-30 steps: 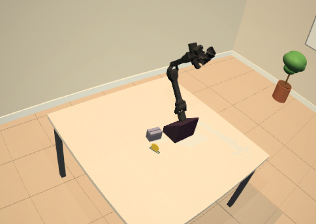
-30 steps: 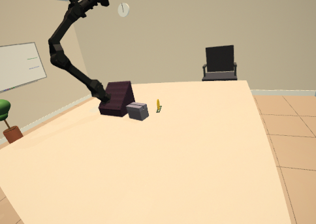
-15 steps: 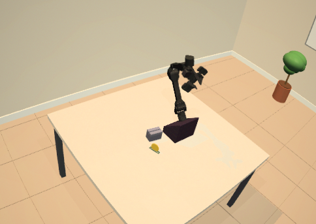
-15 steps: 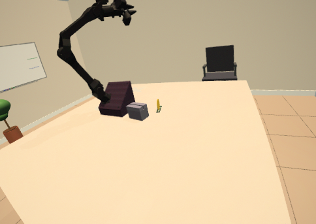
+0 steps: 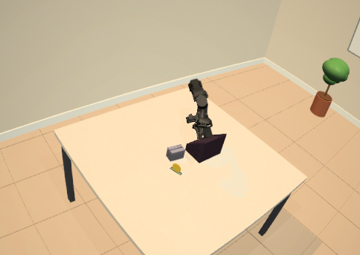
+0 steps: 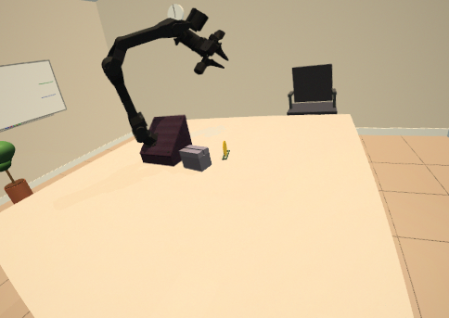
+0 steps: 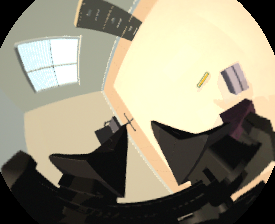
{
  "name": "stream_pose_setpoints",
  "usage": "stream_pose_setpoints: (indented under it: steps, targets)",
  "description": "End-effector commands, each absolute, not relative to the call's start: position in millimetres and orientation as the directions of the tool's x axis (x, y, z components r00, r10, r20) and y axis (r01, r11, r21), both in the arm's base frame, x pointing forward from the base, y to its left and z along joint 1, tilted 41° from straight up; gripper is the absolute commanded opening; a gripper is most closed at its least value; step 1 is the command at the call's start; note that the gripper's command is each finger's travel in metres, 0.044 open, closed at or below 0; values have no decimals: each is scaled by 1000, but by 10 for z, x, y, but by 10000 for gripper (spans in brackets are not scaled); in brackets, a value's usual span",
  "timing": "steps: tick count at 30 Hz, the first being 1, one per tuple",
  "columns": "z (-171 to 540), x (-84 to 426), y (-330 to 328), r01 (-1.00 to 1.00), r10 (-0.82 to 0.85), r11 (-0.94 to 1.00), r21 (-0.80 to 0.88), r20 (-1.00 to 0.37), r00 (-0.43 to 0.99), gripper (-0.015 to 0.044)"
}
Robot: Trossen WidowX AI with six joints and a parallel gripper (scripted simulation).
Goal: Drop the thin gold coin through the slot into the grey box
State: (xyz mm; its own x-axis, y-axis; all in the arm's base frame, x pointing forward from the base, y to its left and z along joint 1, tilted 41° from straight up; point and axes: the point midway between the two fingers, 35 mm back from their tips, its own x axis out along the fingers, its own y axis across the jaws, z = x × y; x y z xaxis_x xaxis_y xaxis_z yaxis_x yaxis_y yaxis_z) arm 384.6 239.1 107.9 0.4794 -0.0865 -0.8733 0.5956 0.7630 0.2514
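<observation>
The gold coin (image 5: 176, 167) (image 6: 224, 148) (image 7: 203, 79) stands on its edge in the shallow dark-green holder (image 5: 180, 173) (image 6: 225, 157) on the table. The closed grey box (image 5: 175, 154) (image 6: 197, 161) (image 7: 235, 78) stands close beside them, with a thin dark slot line across its lid. My gripper (image 6: 225, 64) (image 7: 138, 125) is partly open, with nothing between its fingers. It is high above the table, well away from the coin and box. In the top view its fingertips are hard to tell from the dark arm.
A dark purple wedge-shaped block (image 5: 205, 149) (image 6: 166, 137) (image 7: 239, 114) stands right beside the grey box, near the arm's base. The table's edge (image 5: 98, 200) shows in the top view. A chair (image 6: 312, 87) and a potted plant (image 5: 321, 104) stand off the table.
</observation>
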Motion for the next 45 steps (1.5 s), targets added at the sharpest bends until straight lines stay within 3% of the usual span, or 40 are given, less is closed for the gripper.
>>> stream_pose_setpoints:
  steps: [1,7,13,45]
  targets:
    - [686,3889,1755,800,-290,589,111,-896,337,161]
    - [266,3763,884,962,-512,263,-69,-855,79,161]
    - [71,3522,296,987,-626,-3,-160,-769,-126,161]
    - [-381,3401,-85,987,-630,-8,-161,-766,-130,161]
